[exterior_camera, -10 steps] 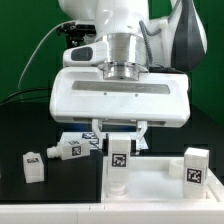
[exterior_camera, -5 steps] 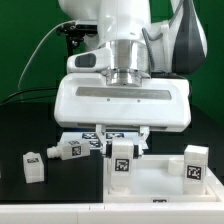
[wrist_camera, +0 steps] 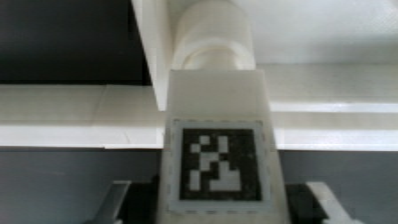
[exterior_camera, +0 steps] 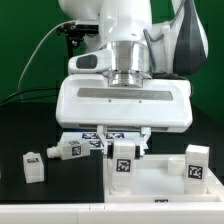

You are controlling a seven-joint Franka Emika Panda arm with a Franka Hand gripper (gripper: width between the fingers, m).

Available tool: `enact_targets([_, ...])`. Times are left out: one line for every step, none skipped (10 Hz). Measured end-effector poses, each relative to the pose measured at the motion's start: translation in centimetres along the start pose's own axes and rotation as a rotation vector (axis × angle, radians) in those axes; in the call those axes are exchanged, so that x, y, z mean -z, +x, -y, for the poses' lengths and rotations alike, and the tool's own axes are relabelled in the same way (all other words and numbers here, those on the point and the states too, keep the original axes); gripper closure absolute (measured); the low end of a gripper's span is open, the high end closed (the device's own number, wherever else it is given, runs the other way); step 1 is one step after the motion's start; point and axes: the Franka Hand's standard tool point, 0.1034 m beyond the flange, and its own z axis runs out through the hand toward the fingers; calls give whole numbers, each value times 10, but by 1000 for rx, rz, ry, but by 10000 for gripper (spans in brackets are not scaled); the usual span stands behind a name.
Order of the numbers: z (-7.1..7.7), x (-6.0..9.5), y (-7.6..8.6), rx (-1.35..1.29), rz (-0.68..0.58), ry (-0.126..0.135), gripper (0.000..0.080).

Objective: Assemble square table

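So, step in hand: I judged this to be the fitting of a leg into the square table's top; my hand (exterior_camera: 122, 149) was clamped on one white tag-marked leg (exterior_camera: 122, 161), held upright with its tag facing the exterior camera.
Grip: in the wrist view the leg (wrist_camera: 217, 150) sat squarely between my fingers (wrist_camera: 121, 203), one on each side, nothing loose.
Where the table top was: the white slab (exterior_camera: 160, 182) lay flat on the black bench (exterior_camera: 30, 115), low on the exterior view's right, and the held leg stood over its near corner on the exterior view's left.
Next move, as I judged it: let go of the leg, already standing in the corner socket, then grip it again to turn it home; the socket itself was hidden under the leg.
Containers: none proper; the rimmed slab carried a second leg (exterior_camera: 195, 168) upright at its right corner, whether seated I could not tell.
Spare parts: two more legs (exterior_camera: 32, 166) (exterior_camera: 68, 150) lay on the bench, apart from the slab.
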Motion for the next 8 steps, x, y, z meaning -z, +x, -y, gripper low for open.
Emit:
enact_targets([0, -1, -1, 0, 4, 1, 514])
enact_targets([0, -1, -1, 0, 5, 1, 361])
enact_targets([0, -1, -2, 0, 8, 2, 231])
enact_targets([5, -3, -5, -17, 53, 23, 231])
enact_targets([10, -2, 3, -58, 104, 48, 168])
enact_targets([15, -4, 6, -110, 183, 74, 153])
enact_targets([21, -5, 6, -155, 297, 100, 153])
enact_targets([19, -6, 9, -152, 336, 98, 151])
